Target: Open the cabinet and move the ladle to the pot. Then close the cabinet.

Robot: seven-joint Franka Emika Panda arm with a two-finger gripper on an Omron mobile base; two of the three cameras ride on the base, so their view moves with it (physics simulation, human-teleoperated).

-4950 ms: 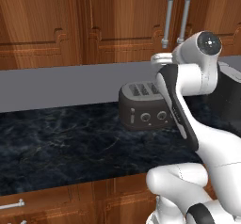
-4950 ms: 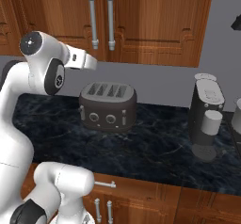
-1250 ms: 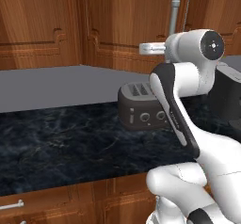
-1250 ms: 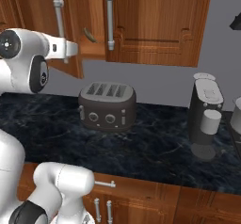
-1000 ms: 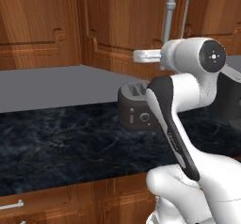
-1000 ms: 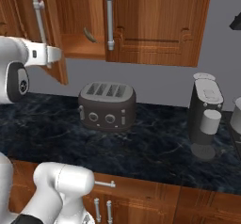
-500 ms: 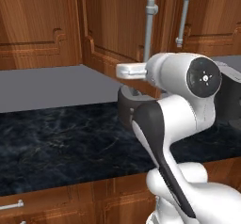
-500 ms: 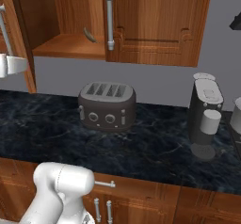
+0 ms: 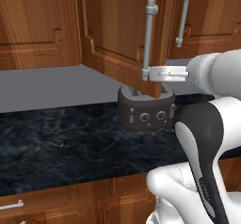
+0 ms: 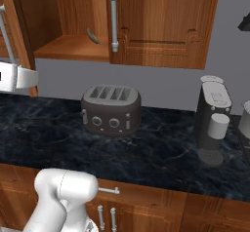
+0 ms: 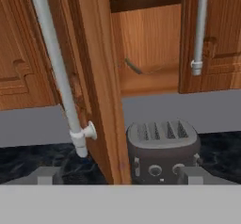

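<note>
The cabinet (image 10: pixel 161 26) hangs over the counter with its left door (image 9: pixel 117 39) swung wide and its right door shut. The ladle (image 10: pixel 93 36) lies inside on the bare shelf, also seen as the ladle (image 11: pixel 134 67) in the hand view. My gripper (image 9: pixel 146 73) is open at the lower end of the open door's bar handle (image 9: pixel 149 35). In the hand view the gripper (image 11: pixel 120 176) has its fingertips (image 11: pixel 47 175) far apart, with the handle (image 11: pixel 59 72) and door edge between them, untouched. A pale edge of the pot (image 10: pixel 245 119) shows at the far right.
A dark four-slot toaster (image 10: pixel 111 109) stands on the black marble counter (image 10: pixel 49 128) under the cabinet. A grey coffee machine (image 10: pixel 214 119) with a small cup is to its right. Low cabinets with short handles (image 10: pixel 110 191) run below the counter.
The left door has swung from shut to fully open, and my hand went left with it. The jaws then spread and let go of the handle.
</note>
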